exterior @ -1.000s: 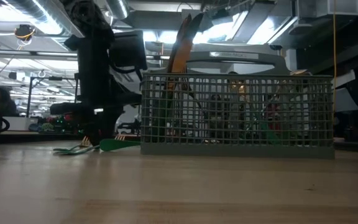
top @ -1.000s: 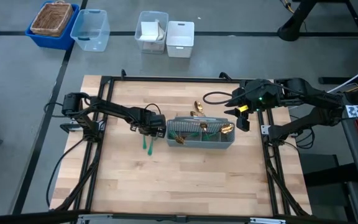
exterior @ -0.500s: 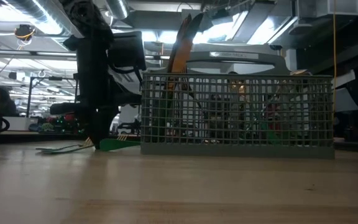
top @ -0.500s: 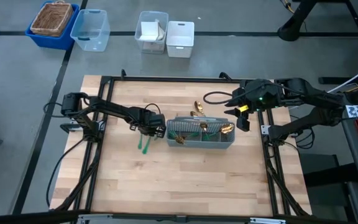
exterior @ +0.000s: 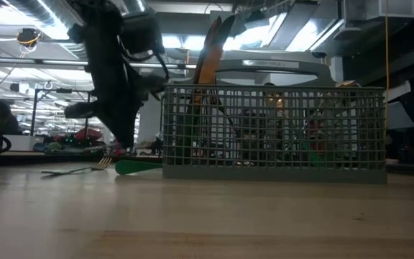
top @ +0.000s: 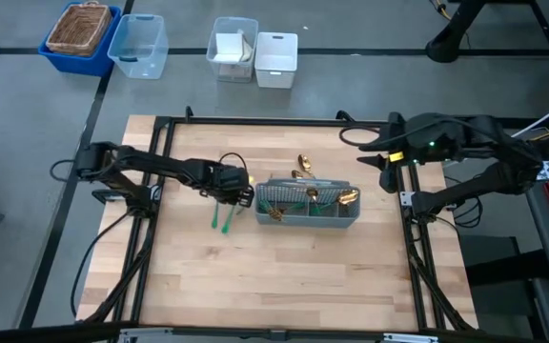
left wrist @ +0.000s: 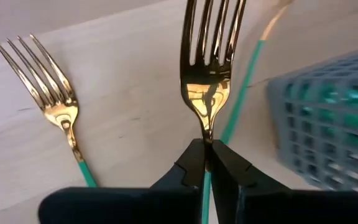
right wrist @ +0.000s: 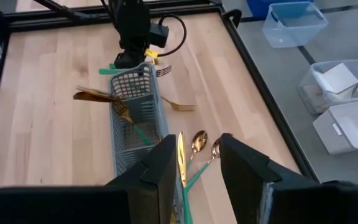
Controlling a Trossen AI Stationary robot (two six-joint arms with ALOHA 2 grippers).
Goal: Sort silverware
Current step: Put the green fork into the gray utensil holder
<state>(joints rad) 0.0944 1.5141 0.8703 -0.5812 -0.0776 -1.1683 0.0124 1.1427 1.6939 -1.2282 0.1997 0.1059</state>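
Observation:
Left of the grey mesh caddy (top: 308, 205), my left gripper (top: 232, 191) is shut on a gold fork (left wrist: 207, 81). A second fork (left wrist: 51, 93) with a teal handle lies flat on the wood beside it, and another teal-handled piece (left wrist: 244, 81) lies toward the caddy (left wrist: 328, 118). Two teal handles (top: 220, 219) show on the near side of the gripper. Gold pieces stand in the caddy (right wrist: 135, 118). Two spoons (right wrist: 205, 146) and a knife (right wrist: 181, 158) lie behind it. My right gripper (right wrist: 197, 177) hangs open, high over the far right of the table (top: 386, 164). My left gripper pinches the fork's narrow neck (left wrist: 206, 127), just below the head, between its two fingertips (left wrist: 194, 163). The fingers slant steeply down from the table's left. The head sticks out past the fingertips, off the wood. The handle runs under the gripper, and whether its end rests on the table is hidden.
Beyond the table's far edge stand a blue bin (top: 82, 33), a clear bin (top: 139, 45) and two white bins (top: 255, 55). A black cable (top: 327, 148) loops on the far right of the board. A black frame (top: 255, 121) borders the board. Bare wood lies on the near half (top: 274, 276).
My left gripper has risen from the table beside the caddy and tipped, bringing the fork's head up with it. My right gripper has drawn back toward the table's right edge, still open.

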